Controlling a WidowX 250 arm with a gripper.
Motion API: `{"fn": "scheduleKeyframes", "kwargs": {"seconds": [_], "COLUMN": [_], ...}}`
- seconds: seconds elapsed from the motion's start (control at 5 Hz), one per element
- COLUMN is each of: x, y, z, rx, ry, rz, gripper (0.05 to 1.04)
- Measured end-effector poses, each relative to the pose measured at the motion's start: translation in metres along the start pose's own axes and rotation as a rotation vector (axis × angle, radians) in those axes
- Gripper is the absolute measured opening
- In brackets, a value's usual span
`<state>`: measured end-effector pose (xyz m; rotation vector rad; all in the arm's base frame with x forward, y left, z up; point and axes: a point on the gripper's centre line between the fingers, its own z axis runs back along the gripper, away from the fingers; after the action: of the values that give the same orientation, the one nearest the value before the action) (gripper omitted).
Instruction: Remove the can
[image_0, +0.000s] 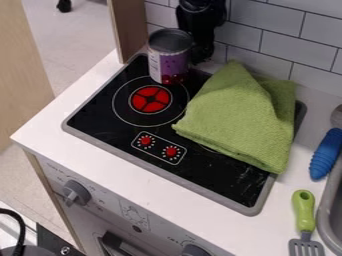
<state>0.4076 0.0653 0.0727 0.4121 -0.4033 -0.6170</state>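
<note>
At the top of the camera view my black gripper hangs down in front of the tiled wall, just right of and partly behind the can. The can has a grey metal top and a purple and white label with red fruit near its bottom. It is upright over the back left part of the black stovetop, behind the red left burner. Whether the gripper touches the can is not clear, as the can covers part of it.
A green cloth lies heaped over the stovetop's right side. On the white counter at right are a green-handled spatula and a blue-handled utensil, beside the sink's rim. A wooden panel stands behind left.
</note>
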Motion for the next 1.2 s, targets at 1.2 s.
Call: {"fn": "scheduleKeyframes", "kwargs": {"seconds": [1.2], "x": [-0.061], "y": [0.001], "z": [-0.003], "rx": [0.106], "ry": [0.388], "rz": [0.586], "gripper": [0.995]}}
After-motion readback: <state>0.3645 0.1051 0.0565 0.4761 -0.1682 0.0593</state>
